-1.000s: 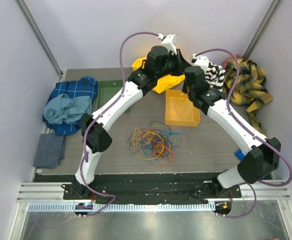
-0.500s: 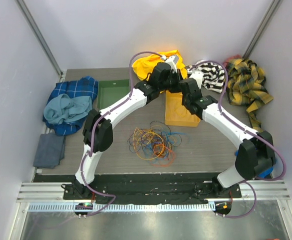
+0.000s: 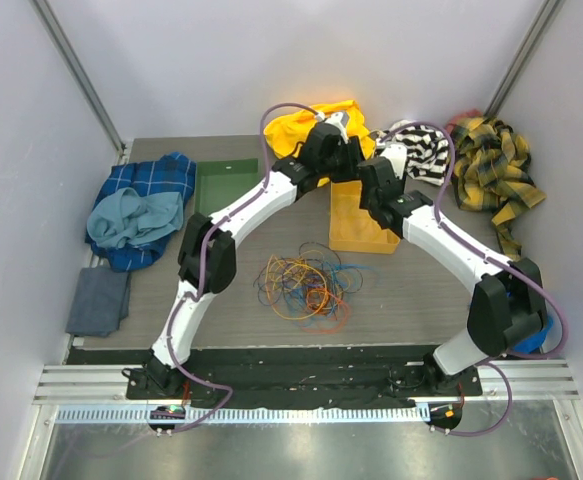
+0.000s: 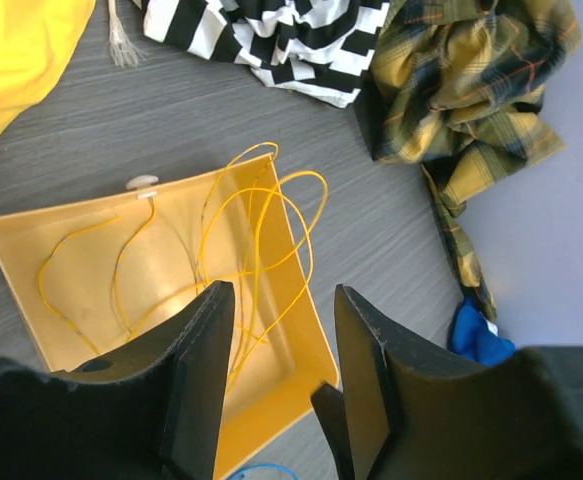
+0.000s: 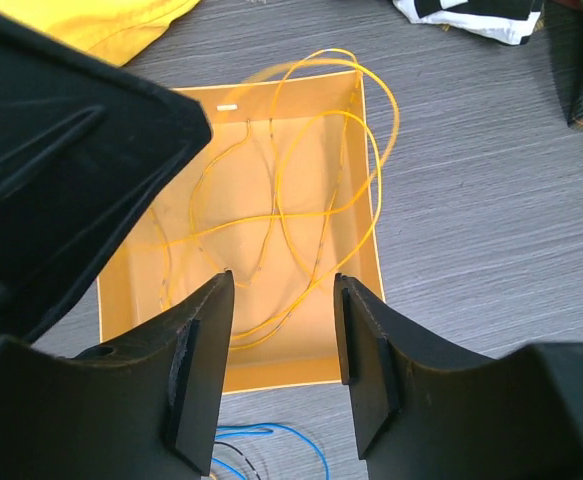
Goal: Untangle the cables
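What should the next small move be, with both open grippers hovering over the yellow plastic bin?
Probably swing the left gripper toward the tangled pile of thin orange, yellow and blue wires. It and the right gripper stand open and empty above the yellow plastic bin, where loose yellow wires already lie, while the pile is plainly knotted.

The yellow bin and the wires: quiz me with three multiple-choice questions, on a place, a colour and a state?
1. Where is the tangled cable pile? A on the table; B in a tray; C on a shirt.
2. What colour are the cables in the yellow bin? A blue; B yellow; C red.
3. How are the left pincer and right pincer? A both open; B both shut on cables; C one shut.
Answers: A, tabletop shows around it; B, only yellow loops inside; A, both gape, holding nothing.
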Robot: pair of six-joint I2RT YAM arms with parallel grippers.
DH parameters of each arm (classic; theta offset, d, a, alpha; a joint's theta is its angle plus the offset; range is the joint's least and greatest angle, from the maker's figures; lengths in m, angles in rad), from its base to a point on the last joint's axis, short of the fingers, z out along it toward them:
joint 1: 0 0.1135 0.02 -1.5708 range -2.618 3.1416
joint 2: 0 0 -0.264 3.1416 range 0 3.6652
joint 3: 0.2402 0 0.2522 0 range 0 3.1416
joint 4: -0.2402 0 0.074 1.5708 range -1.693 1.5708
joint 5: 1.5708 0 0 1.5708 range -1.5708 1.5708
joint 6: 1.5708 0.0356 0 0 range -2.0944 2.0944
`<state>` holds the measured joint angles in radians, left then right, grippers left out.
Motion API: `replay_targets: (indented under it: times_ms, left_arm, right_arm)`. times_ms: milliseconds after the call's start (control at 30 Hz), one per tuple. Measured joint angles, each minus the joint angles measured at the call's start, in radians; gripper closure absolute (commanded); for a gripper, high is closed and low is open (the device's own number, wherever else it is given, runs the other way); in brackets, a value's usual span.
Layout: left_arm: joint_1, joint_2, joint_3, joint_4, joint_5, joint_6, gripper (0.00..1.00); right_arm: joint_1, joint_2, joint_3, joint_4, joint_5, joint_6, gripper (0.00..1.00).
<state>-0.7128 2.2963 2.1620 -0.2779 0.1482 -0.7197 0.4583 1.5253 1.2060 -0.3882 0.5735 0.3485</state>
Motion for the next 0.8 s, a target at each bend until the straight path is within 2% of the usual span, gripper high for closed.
replay_targets:
  times_ms: [100,233,367,567,667,800]
  left_arm:
    - [0.001,0.04,0.043,-0.024,-0.001,0.005,0.43]
    - [0.001,0.042,0.031,-0.052,-0.027,0.015,0.41]
    - [0.001,-0.029,-0.101,-0.049,-0.098,0.025,0.39]
    - [0.002,-0.362,-0.466,-0.064,-0.278,0.043,0.37]
    - [0.002,-0.618,-0.647,-0.069,-0.365,0.042,0.37]
    - [-0.003,-0.911,-0.86,-0.057,-0.444,0.031,0.39]
  right_arm:
    - [0.003,-0.001,-0.001,0.003,0.0,0.005,0.49]
    - [0.005,-0.01,-0.015,0.008,-0.005,0.015,0.5]
    - [0.005,-0.097,-0.082,0.033,-0.031,0.035,0.52]
    - [0.049,-0.342,-0.288,0.121,-0.155,0.062,0.53]
    - [0.158,-0.354,-0.356,0.163,-0.195,0.072,0.53]
    - [0.377,-0.277,-0.441,0.207,-0.196,0.089,0.53]
